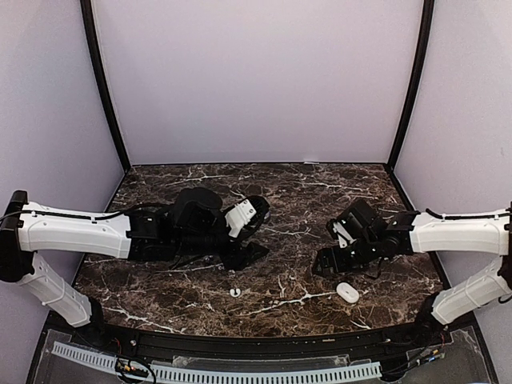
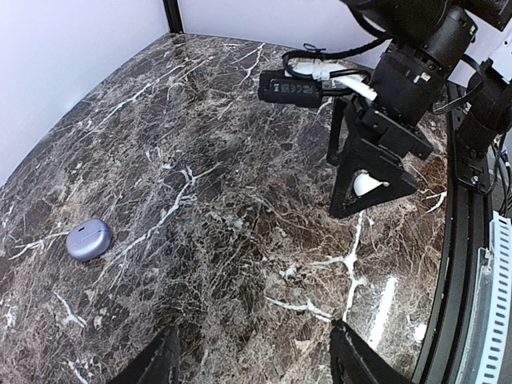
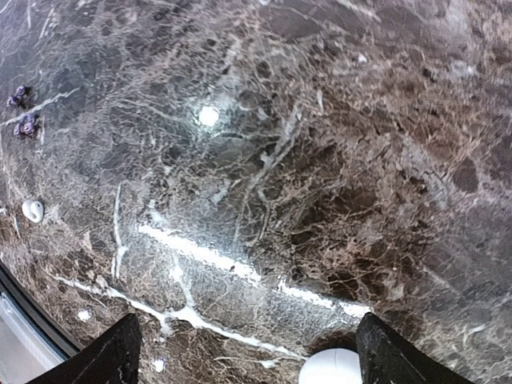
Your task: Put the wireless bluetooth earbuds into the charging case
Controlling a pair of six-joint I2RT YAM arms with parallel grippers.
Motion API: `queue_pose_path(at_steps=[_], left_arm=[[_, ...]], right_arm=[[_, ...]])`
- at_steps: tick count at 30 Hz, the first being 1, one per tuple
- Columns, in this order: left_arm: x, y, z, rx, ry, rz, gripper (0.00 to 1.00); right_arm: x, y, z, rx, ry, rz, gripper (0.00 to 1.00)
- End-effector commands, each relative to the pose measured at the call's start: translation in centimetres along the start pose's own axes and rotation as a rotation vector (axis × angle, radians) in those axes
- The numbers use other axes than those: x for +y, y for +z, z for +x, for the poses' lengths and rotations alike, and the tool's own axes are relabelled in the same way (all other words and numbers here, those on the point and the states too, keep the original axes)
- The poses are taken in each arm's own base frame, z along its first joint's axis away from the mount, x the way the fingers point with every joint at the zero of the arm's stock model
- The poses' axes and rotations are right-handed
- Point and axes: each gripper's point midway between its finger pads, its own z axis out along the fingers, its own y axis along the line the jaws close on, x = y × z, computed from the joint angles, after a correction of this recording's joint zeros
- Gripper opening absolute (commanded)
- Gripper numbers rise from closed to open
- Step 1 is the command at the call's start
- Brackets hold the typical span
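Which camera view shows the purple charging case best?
The left wrist view: the charging case lies closed, fully visible, on the marble table. I cannot find it in the top external or right wrist views.

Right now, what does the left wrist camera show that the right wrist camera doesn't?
Only the left wrist view: the purple charging case, closed, lying on the marble, and the whole right gripper from outside, with its jaws apart. Only the right wrist view: one earbud near the left edge, plus two tiny purple bits I cannot identify. Both: the marble table and a white oval charging case. In the left wrist view the white case is only glimpsed through the right gripper.
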Motion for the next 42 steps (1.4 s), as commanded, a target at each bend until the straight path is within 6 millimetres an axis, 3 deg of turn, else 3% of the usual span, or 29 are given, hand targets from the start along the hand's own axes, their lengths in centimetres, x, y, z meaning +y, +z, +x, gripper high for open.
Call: queue_pose_path(at_steps=[1, 3, 7, 12, 15, 21, 28, 33, 37, 42], left_arm=[[0.1, -1.2, -1.2, -0.056, -0.016, 0.009, 0.63], [0.0, -1.2, -1.3, -0.056, -0.015, 0.019, 0.62], [-0.3, -1.1, -1.6, -0.058, -0.014, 0.031, 0.63], [-0.4, -1.0, -1.8, -0.065, -0.012, 0.038, 0.62], [-0.5, -1.1, -1.7, -0.07, -0.014, 0.043, 0.62], [-0.4, -1.1, -1.7, -0.079, -0.015, 0.037, 0.62], [-0.1, -1.1, -1.5, -0.071, -0.015, 0.023, 0.62], [0.7, -1.6, -1.4, -0.093, -0.062, -0.021, 0.68], [1.5, -2.6, -1.7, -0.147, -0.092, -0.046, 0.78], [1.6, -3.6, -2.1, -0.207, -0.115, -0.031, 0.9]], right_arm=[[-0.8, -2.4, -0.4, -0.059, -0.114, 0.054, 0.93], [-0.7, -3.1, 0.0, -0.077, -0.066, 0.02, 0.92], [-4.0, -2.2, 3.6, 0.015, 0.091, 0.161, 0.97], [-7.0, -1.1, 7.2, 0.05, 0.168, 0.244, 0.96], [-7.8, -0.9, 7.9, 0.045, 0.167, 0.268, 0.92], [-6.1, -0.3, 6.8, 0.002, 0.087, 0.244, 0.73], [-4.3, 1.2, 6.7, 0.035, -0.001, 0.237, 0.63], [-3.2, 1.2, 5.6, 0.032, -0.064, 0.226, 0.48], [-1.1, 0.2, 3.5, -0.026, -0.108, 0.163, 0.35], [3.9, -2.7, -1.5, -0.177, -0.155, 0.006, 0.3]])
